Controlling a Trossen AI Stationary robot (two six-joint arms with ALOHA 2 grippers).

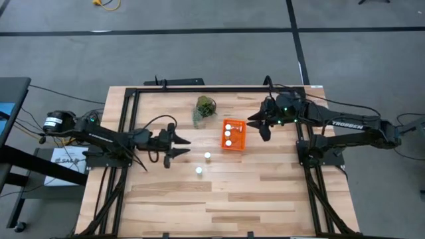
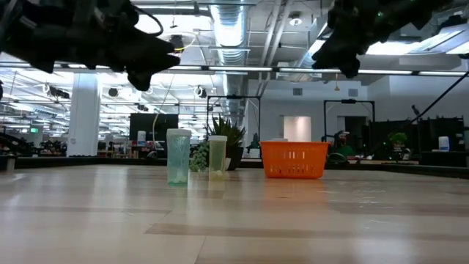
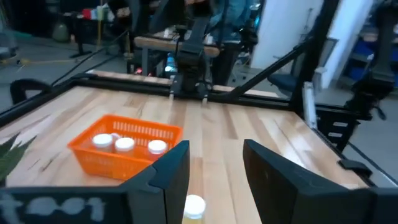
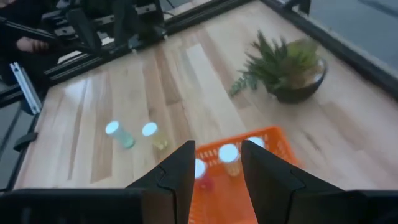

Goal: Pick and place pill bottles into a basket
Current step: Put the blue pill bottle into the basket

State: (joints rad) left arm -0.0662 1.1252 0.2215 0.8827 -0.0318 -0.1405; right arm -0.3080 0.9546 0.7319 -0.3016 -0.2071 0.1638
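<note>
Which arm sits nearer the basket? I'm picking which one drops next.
Right. The right gripper hovers just beside the basket; the left gripper is farther, past the two loose bottles.

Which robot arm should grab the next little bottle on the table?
Probably the left. Its tool hangs open right beside the two pill bottles standing loose on the table, with one just ahead of it. The right tool is on the far side of the basket.

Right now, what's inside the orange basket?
The orange basket holds four pill bottles, one lying on its side and three seen from above as white caps in a row. Their lower parts are hidden behind the basket's walls. Two more bottles stand outside on the table.
</note>
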